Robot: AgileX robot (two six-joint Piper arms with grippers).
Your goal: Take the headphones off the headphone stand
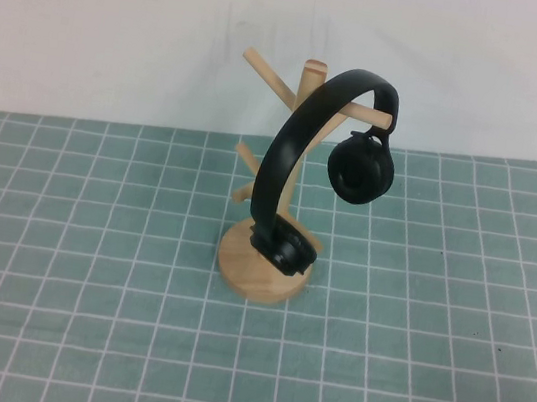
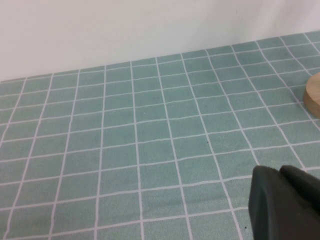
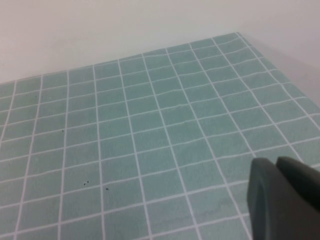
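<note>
Green grid mat (image 1: 87,265), mid-worktop: I see headphones (image 1: 299,135) hanging on the headphone stand (image 1: 264,261); left gripper (image 2: 285,202) and right gripper (image 3: 282,197) hover over bare mat, fingers' state I cannot tell.

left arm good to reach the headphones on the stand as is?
Probably yes. The headphones hang on the headphone stand mid-table, and only bare checked cloth shows between them and the left gripper, low at the near left. The right gripper is parked away.
</note>
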